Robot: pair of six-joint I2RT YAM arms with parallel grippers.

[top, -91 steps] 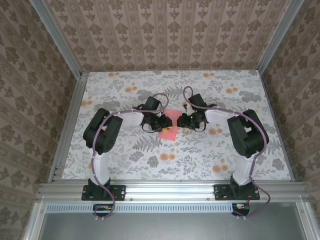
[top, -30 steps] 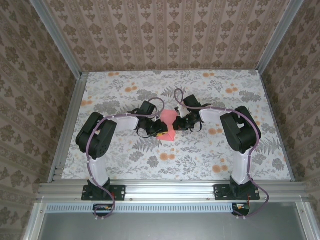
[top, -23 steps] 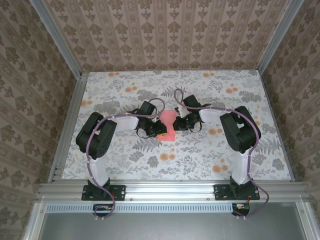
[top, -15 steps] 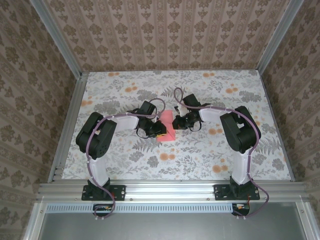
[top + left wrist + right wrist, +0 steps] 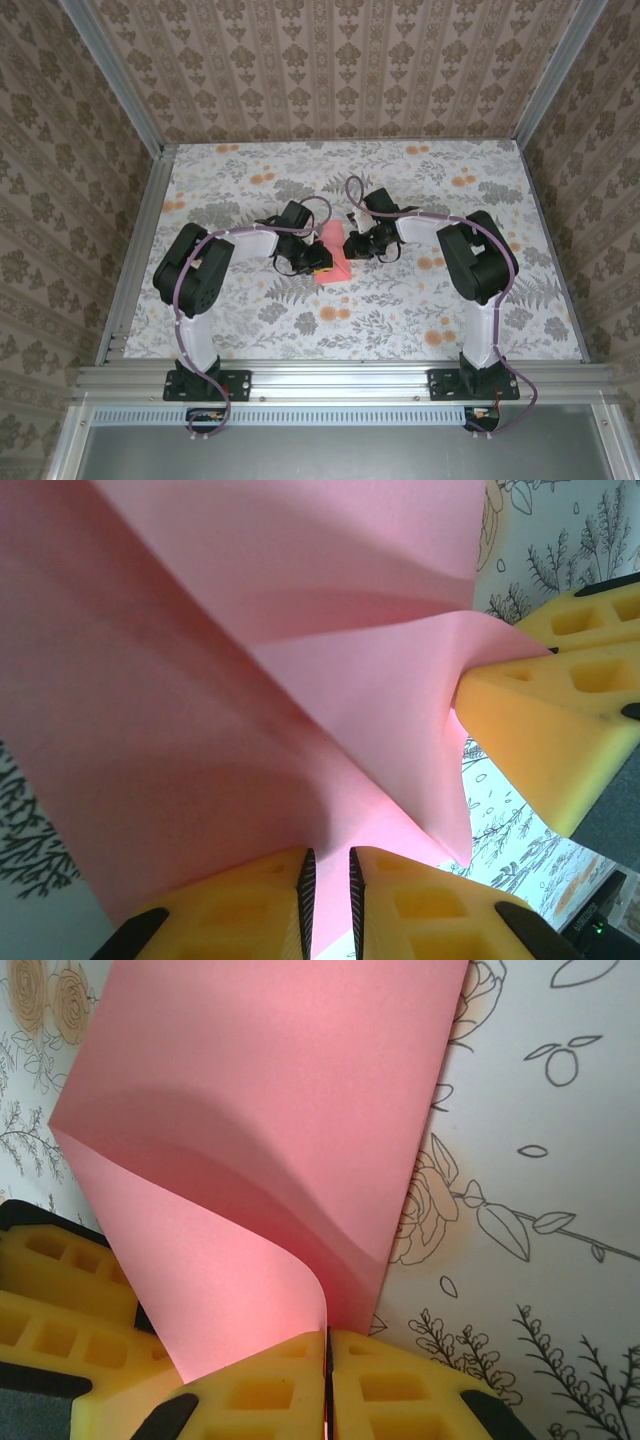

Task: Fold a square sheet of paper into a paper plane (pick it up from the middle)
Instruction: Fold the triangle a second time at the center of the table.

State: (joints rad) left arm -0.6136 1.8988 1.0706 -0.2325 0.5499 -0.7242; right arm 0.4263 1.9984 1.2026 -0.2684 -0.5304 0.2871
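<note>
Paper [image 5: 270,1110] was curled over itself, right pincer [image 5: 327,1380] clamped on one edge, left pincer [image 5: 328,900] narrowed onto another, presumably to set a fold.

A robotics lab test cell: a silver aluminium-profile frame [image 5: 330,381] boxes in a floral-print bench [image 5: 400,310], beige damask wallpaper panels [image 5: 330,70] serve as walls, and two white-and-black robot arms [image 5: 200,300] stand bolted to the front rail.

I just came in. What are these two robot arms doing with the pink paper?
Both arms are folding a thin salmon-pink paper sheet at the middle of the flower-printed table. The right gripper pinches it, and the left gripper is still partly open over it. The sheet is curled over and creased, not yet a plane.
</note>
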